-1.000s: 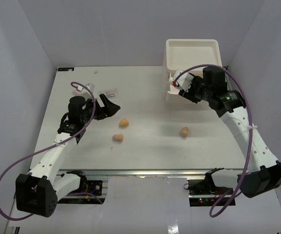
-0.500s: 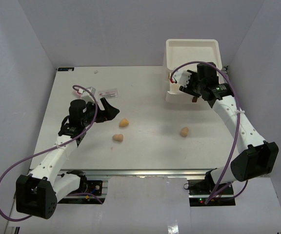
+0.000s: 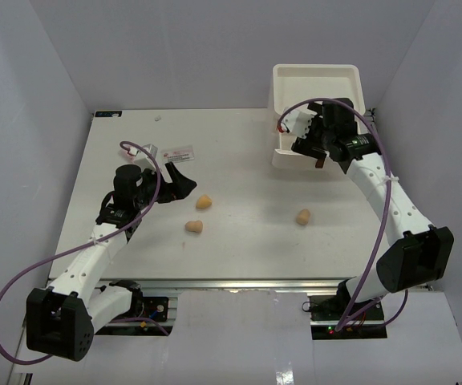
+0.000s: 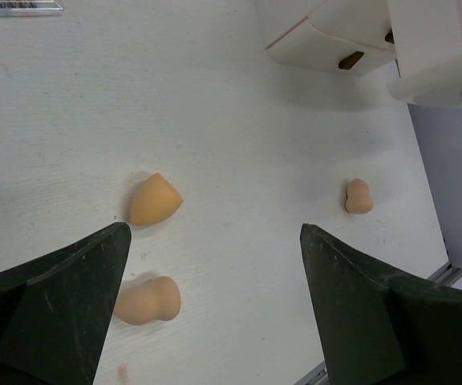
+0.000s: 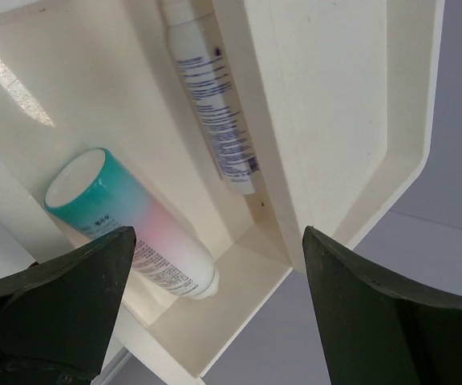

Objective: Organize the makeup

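Three tan sponges lie on the table: one [image 3: 204, 202] [image 4: 155, 199] just ahead of my left gripper [image 3: 180, 183] [image 4: 215, 309], a second [image 3: 194, 227] [image 4: 147, 301] beside its left finger, a third [image 3: 303, 216] [image 4: 358, 196] further right. That gripper is open and holds nothing. My right gripper [image 3: 301, 138] [image 5: 215, 317] hangs open over the pulled-out drawer [image 5: 327, 104] of the white drawer unit [image 3: 314, 70]. In the drawer lie a white bottle with a teal base [image 5: 127, 233] and a white tube with blue print [image 5: 212, 96]. A flat white packet [image 3: 181, 152] lies behind the left gripper.
The drawer unit stands at the table's back right corner, its lower front [image 4: 327, 44] in the left wrist view. A small white item [image 3: 147, 149] lies left of the packet. Grey walls close the table in on both sides and behind.
My right gripper has moved down over the drawer and opened, letting go of the drawer's handle. The left arm has barely shifted.
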